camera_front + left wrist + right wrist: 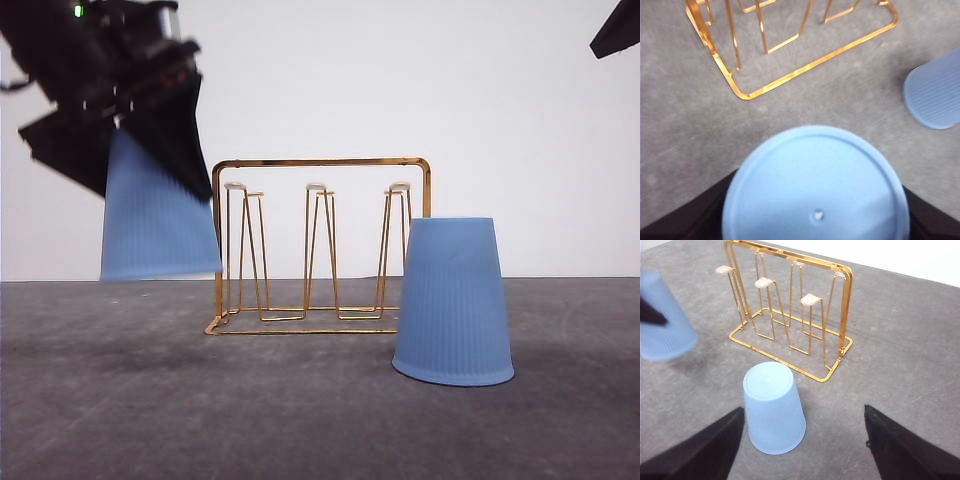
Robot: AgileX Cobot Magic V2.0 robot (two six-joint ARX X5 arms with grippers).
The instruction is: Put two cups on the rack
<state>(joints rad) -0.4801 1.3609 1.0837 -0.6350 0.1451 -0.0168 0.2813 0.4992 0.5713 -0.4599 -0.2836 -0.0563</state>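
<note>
Cup (155,225) in left gripper (125,150), beside rack (320,245).

Plain white wall (330,80) behind grey, mottled tabletop (150,420).

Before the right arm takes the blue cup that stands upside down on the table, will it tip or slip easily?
The standing cup probably resists tipping: its wide mouth rests flat on the table. It looks like thin plastic, so likely light and easily squeezed. The tapered sides may slide through the right end effector, though the fine ribbing could help.
</note>
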